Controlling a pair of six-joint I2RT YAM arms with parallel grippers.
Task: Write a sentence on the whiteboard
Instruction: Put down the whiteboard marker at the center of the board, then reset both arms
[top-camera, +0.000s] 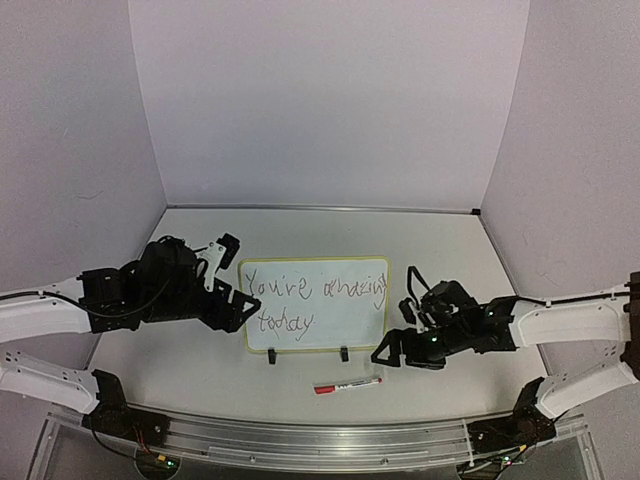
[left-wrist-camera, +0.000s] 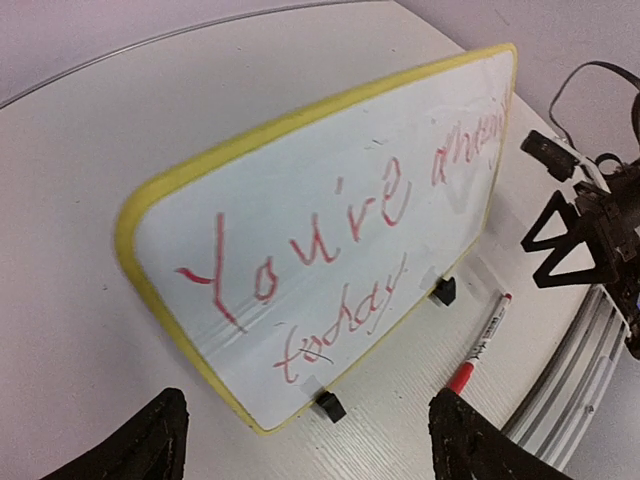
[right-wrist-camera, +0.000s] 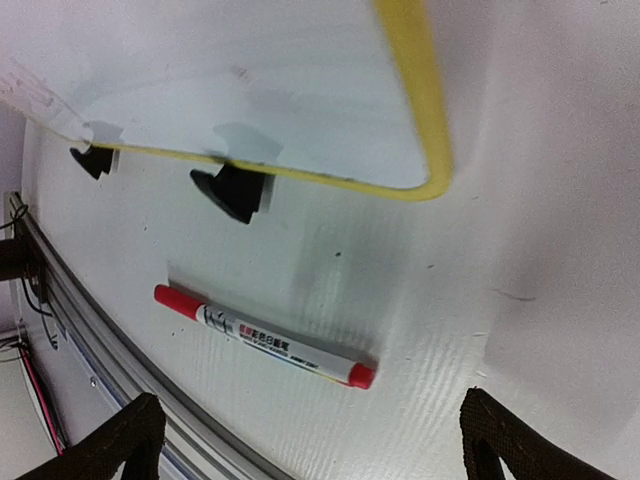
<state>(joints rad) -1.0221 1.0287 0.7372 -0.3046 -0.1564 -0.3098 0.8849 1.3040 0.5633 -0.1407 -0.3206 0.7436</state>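
The whiteboard with a yellow frame stands tilted on two black clip feet at the table's middle. It bears the sentence "You're amazing today" in two lines, red in the left wrist view. A red-capped white marker lies on the table in front of the board, also in the right wrist view and the left wrist view. My left gripper is open and empty beside the board's left edge. My right gripper is open and empty near the board's right lower corner, above the marker.
A metal rail runs along the table's near edge. Grey walls enclose the table at the back and both sides. The board's black feet stand close to the marker.
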